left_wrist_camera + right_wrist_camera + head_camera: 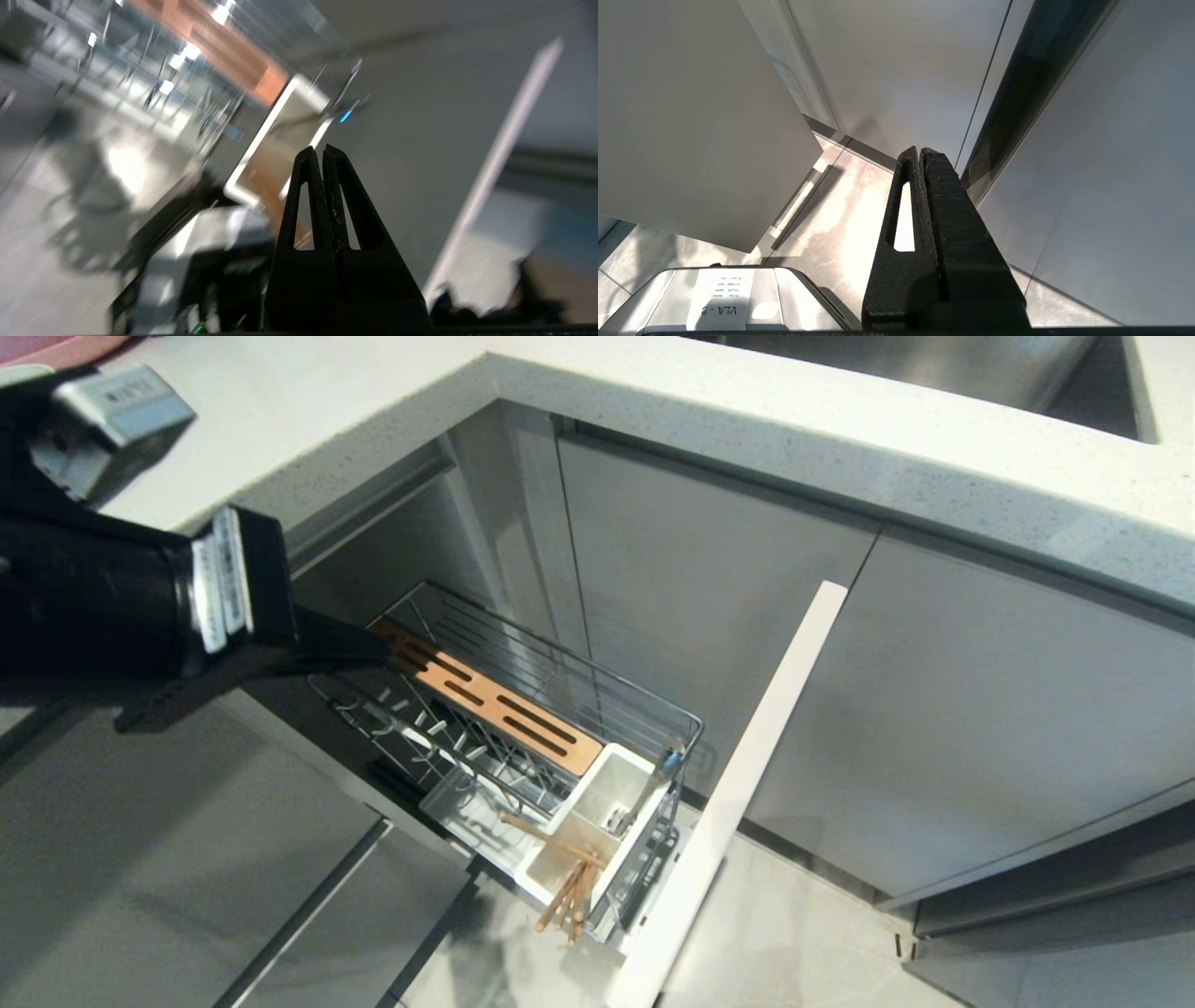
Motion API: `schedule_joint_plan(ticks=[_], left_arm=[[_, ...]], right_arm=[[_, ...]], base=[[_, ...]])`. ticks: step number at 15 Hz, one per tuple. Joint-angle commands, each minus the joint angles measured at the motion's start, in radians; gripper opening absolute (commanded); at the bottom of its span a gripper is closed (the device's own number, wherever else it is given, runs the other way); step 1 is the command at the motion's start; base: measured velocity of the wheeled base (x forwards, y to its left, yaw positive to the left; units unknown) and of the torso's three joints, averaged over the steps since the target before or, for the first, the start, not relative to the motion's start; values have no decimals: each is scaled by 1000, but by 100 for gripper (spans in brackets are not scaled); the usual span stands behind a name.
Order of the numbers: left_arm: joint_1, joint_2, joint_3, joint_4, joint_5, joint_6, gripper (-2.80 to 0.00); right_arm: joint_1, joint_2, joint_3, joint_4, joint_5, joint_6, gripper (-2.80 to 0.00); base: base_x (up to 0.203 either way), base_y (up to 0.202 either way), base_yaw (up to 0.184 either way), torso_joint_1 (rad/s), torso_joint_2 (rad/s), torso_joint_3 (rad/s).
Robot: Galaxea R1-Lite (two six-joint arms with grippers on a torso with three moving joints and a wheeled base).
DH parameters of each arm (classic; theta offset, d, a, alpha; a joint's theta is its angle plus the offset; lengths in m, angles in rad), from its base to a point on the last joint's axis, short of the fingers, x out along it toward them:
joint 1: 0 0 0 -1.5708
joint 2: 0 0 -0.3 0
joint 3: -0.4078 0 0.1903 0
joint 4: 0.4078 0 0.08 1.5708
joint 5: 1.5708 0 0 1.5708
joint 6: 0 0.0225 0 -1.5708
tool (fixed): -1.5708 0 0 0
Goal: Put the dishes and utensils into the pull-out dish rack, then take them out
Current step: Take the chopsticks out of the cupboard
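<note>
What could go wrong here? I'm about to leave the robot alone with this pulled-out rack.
Two risks. The chopsticks lean out over the edge of the white caddy, so a nudge might tip them onto the floor. The left pincer, shut and empty, hangs close above the dish rack; its arm could snag the chrome wires or wooden strip.

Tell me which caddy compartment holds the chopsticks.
The compartment at the near end of the caddy: the chopsticks lean out of it. The next one holds metal utensils.

White speckled table [747, 420] wraps corner; steel sink [980, 364] set in it at far right. Grey cabinet doors [980, 709] below. Pale tiled floor [803, 933].
</note>
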Motion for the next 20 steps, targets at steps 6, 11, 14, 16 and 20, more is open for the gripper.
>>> schedule_joint_plan(ticks=[6,11,14,16,20], left_arm=[[-88,165,101,85,7,1,0],[-93,254,169,80,9,-6,0],[-63,283,180,65,10,-6,0],[-19,298,196,13,11,-3,0],[27,361,200,-28,12,1,0]], right_arm=[[0,-4,2,0,0,0,-280],[0,-4,2,0,0,0,-280],[0,-4,2,-1,0,0,-280],[0,-4,2,-1,0,0,-280],[1,-4,2,0,-1,0,-280]], base=[[0,0,0,0,0,0],[0,0,0,0,0,0],[0,0,0,0,0,0],[0,0,0,0,0,0],[0,0,0,0,0,0]])
